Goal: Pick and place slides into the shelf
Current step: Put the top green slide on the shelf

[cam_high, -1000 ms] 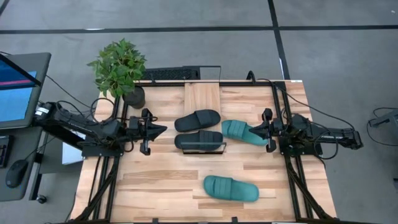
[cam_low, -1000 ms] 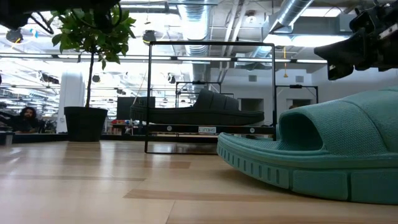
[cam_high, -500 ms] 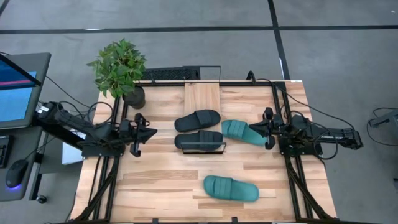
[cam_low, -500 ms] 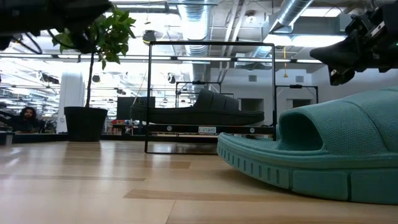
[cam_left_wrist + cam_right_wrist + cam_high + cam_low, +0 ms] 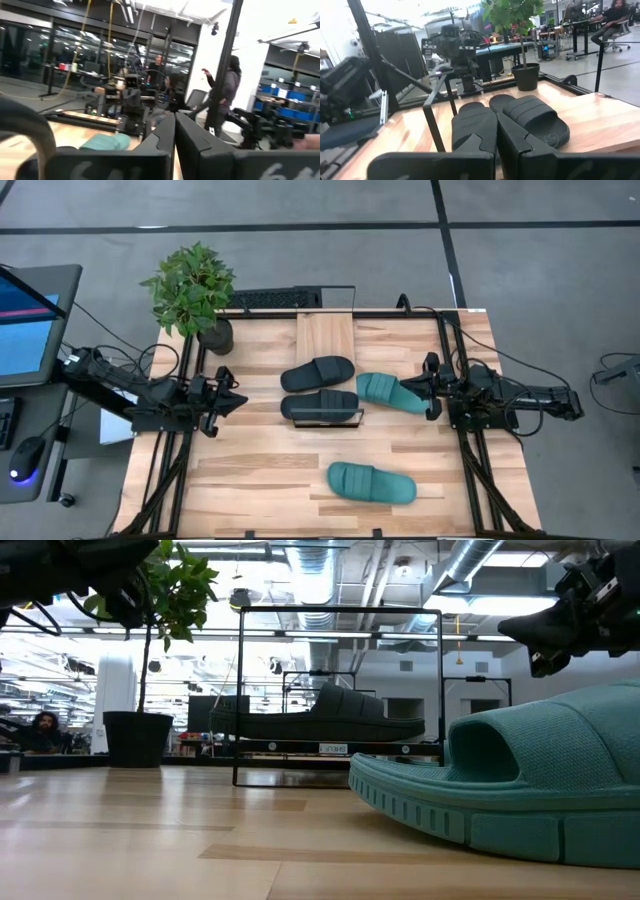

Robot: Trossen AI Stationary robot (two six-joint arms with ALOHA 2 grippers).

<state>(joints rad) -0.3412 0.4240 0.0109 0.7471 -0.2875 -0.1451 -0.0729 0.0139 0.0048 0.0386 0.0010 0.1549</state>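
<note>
Two black slides point(image 5: 318, 372) are lined up on the shelf point(image 5: 326, 335); teal slides point(image 5: 388, 392) are left on bench. Right hand point(image 5: 430, 388), closed and empty, is poised beside one; left hand point(image 5: 226, 398) closed, parked clear.

Two slides point(image 5: 318, 389) on shelf point(image 5: 326, 335)

Bare light-wood tabletop point(image 5: 250, 470) lies open along the left side and the near-left corner. The centre is obstructed by two black ribbed-strap slides point(image 5: 318, 372), one inside the thin black wire frame point(image 5: 322, 416). One teal slide point(image 5: 388, 392) blocks the right side; another teal slide point(image 5: 372, 482) occupies the near edge. A potted green plant point(image 5: 192, 292) blocks the far-left corner.
</note>
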